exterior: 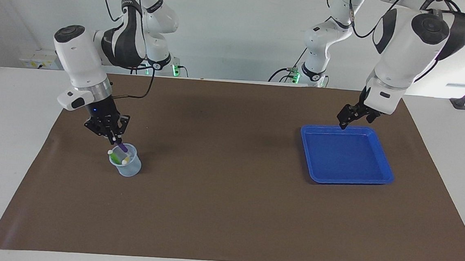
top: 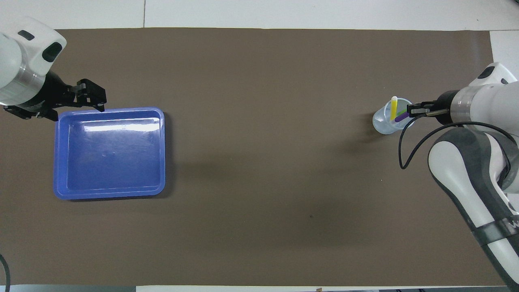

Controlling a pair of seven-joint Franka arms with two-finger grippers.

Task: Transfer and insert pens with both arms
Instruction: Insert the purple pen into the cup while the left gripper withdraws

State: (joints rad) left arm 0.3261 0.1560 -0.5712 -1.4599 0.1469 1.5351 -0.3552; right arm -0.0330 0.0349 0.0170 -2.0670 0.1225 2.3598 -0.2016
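A clear cup (exterior: 128,168) stands on the brown mat toward the right arm's end of the table. The green pen (exterior: 114,158) and the yellow pen (top: 393,109) lean inside it. My right gripper (exterior: 114,138) is just above the cup's rim, shut on the top of the purple pen (exterior: 121,146), whose lower end is inside the cup. The cup (top: 385,123), the purple pen (top: 402,117) and the right gripper (top: 414,110) also show in the overhead view. My left gripper (exterior: 350,119) hangs open and empty over the rim of the blue tray (exterior: 380,179). It also shows in the overhead view (top: 92,97).
The blue tray (top: 109,194) is empty and lies toward the left arm's end. The brown mat (exterior: 226,212) covers most of the table. The white bases of my two arms, with green lights (exterior: 157,39) (exterior: 320,42), stand at the robots' edge.
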